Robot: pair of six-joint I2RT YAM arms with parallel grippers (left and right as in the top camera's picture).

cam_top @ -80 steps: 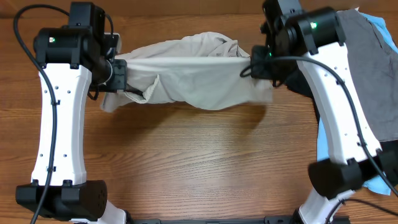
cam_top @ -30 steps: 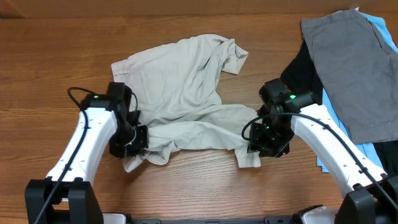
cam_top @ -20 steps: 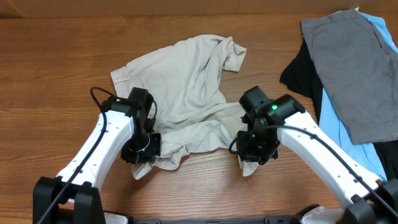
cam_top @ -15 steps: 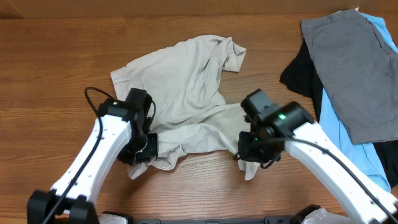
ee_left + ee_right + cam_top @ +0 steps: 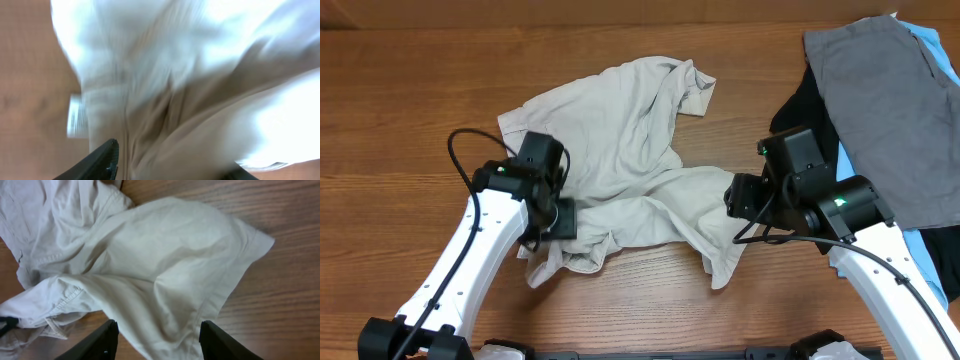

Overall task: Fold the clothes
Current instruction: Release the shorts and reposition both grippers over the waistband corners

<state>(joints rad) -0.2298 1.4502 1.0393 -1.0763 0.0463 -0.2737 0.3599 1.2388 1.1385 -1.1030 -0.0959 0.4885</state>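
Note:
The beige shorts (image 5: pixel 620 150) lie crumpled on the wooden table, with the front edge folded loosely toward me. My left gripper (image 5: pixel 558 217) hovers over the shorts' left front part. In the blurred left wrist view its jaws (image 5: pixel 174 159) stand apart with cloth (image 5: pixel 200 100) under them, and a white label (image 5: pixel 75 117) shows at the left. My right gripper (image 5: pixel 738 197) sits just off the shorts' right front flap. In the right wrist view it (image 5: pixel 158 326) is open above the cloth (image 5: pixel 165 260), gripping nothing.
At the right of the table a grey garment (image 5: pixel 880 100) lies on top of a black one (image 5: pixel 805 110) and a light-blue one (image 5: pixel 920 245). Bare wood (image 5: pixel 410 120) surrounds the shorts on the left, behind and in front.
Both grippers have opened and let go of the shorts' front edge, whose left end still hangs in the air at the left gripper. The right gripper has drawn back toward me, and so has the left.

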